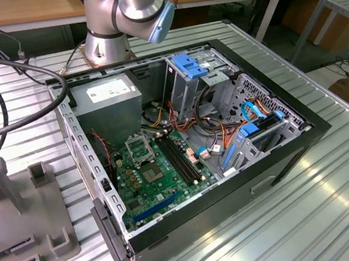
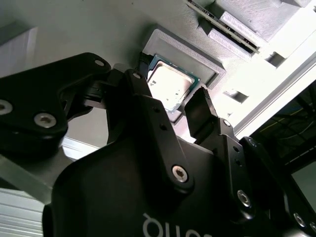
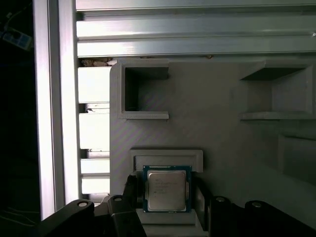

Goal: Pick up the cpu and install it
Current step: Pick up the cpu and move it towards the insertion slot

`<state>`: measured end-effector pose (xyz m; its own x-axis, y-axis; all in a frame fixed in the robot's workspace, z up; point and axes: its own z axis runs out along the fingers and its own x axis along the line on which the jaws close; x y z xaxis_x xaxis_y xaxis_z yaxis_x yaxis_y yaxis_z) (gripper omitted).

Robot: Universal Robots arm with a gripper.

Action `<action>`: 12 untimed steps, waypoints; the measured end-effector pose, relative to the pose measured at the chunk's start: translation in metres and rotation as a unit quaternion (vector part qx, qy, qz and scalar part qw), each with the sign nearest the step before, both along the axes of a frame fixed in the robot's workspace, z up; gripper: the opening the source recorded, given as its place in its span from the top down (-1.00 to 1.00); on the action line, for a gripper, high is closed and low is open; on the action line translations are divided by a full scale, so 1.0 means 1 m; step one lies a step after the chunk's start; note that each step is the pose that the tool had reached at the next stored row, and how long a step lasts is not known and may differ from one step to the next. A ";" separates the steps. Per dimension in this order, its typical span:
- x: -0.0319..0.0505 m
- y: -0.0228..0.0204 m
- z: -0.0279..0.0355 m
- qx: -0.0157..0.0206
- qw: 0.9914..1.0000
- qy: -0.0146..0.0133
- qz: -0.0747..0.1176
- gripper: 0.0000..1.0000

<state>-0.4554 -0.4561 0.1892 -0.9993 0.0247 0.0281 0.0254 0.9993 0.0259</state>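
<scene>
cpu (image 3: 167, 189) sat flat, metal lid up, in its square pocket on the grey fixture (image 3: 222, 138). gripper (image 3: 166, 196) was directly over it, jaws apart, one finger (image 2: 148, 98) beside each opposite edge. Small gaps both sides, no contact visible. Chip centred between them. Socket (image 1: 140, 149) in the open case (image 1: 204, 225) was well apart.

Even daylight in the exterior view; dim first wrist view, bright second one, with glare on aluminium rails (image 3: 54, 98).
</scene>
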 end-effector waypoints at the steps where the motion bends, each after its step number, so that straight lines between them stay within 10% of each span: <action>1: 0.0000 0.0002 0.0000 0.000 1.000 -0.001 0.000 -0.15; 12: -0.0008 0.0025 0.0000 0.000 1.000 -0.007 0.009 -0.15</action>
